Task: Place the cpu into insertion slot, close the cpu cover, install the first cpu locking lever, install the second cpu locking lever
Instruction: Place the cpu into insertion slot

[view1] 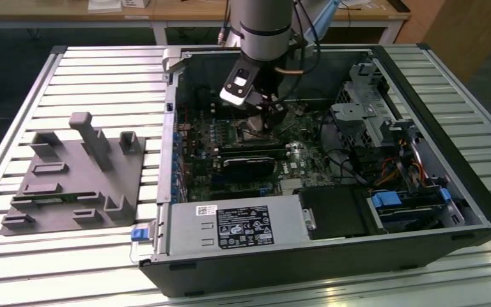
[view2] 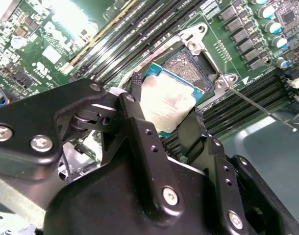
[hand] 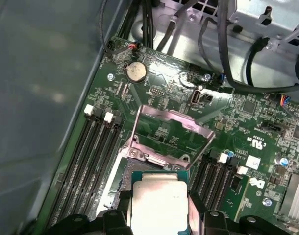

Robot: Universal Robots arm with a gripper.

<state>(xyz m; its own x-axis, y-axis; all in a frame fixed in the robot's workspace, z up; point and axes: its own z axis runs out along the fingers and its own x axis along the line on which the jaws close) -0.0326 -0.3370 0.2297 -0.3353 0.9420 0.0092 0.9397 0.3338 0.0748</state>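
My gripper (view1: pixel 258 105) reaches down into the open computer case and is shut on the cpu (view2: pixel 169 100), a silver-topped square chip with a green edge. The two black fingers (view2: pixel 139 105) clamp it by opposite sides in both wrist views. The cpu (hand: pixel 159 203) hangs just over the insertion slot (view2: pixel 188 66), whose dark contact field shows past the chip's far edge. The cpu cover (hand: pixel 176 116), a silver frame with a square cut-out, stands swung open behind the slot. A thin wire locking lever (view2: pixel 260 105) juts out from the slot's corner, unlatched.
Long black memory slots (hand: pixel 93 152) flank the socket on both sides. A black graphics card (view1: pixel 250 163) lies close to the socket, cables and a drive cage (view1: pixel 369 118) fill the case's right side in the exterior view. A grey fixture block (view1: pixel 75 173) sits on the slatted table.
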